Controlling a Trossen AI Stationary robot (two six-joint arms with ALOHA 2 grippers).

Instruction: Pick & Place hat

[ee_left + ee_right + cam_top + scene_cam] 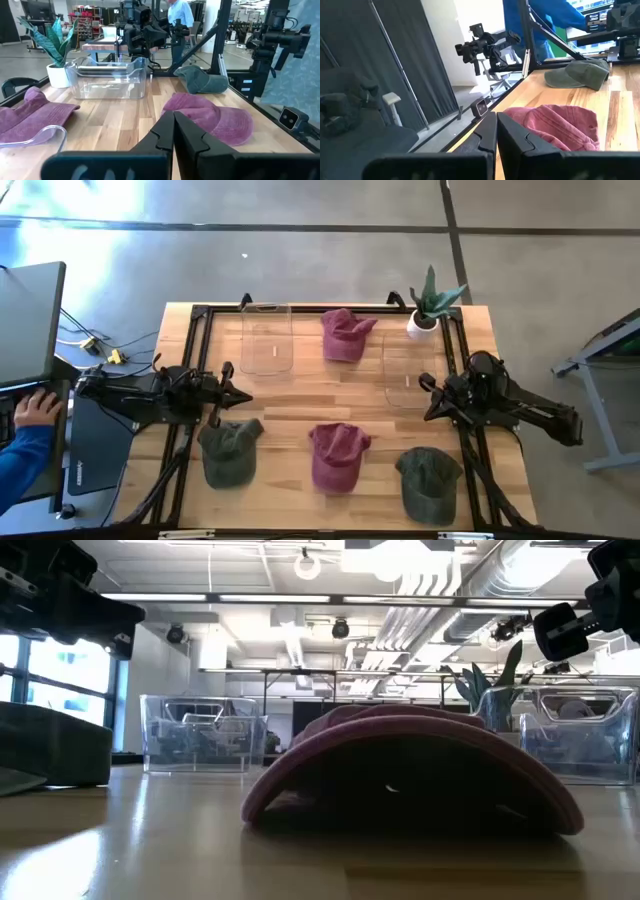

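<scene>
**While four caps lie loose, nothing is yet placed**

Since every hat sits on the wooden table (300,395), none is picked: a maroon fabric cap (337,457) at 6 o'clock, another maroon cap (346,333) at 12, olive caps at 7 (228,450) and 5 (430,480). Both clear plastic bins (267,337) (410,368) look empty. Left gripper (238,395) at 9 and right gripper (428,400) at 3 hover clenched, grasping nothing

An open-plan robotics lab — exposed ceiling ducts (440,590), more arm rigs (280,40) beyond.
</scene>
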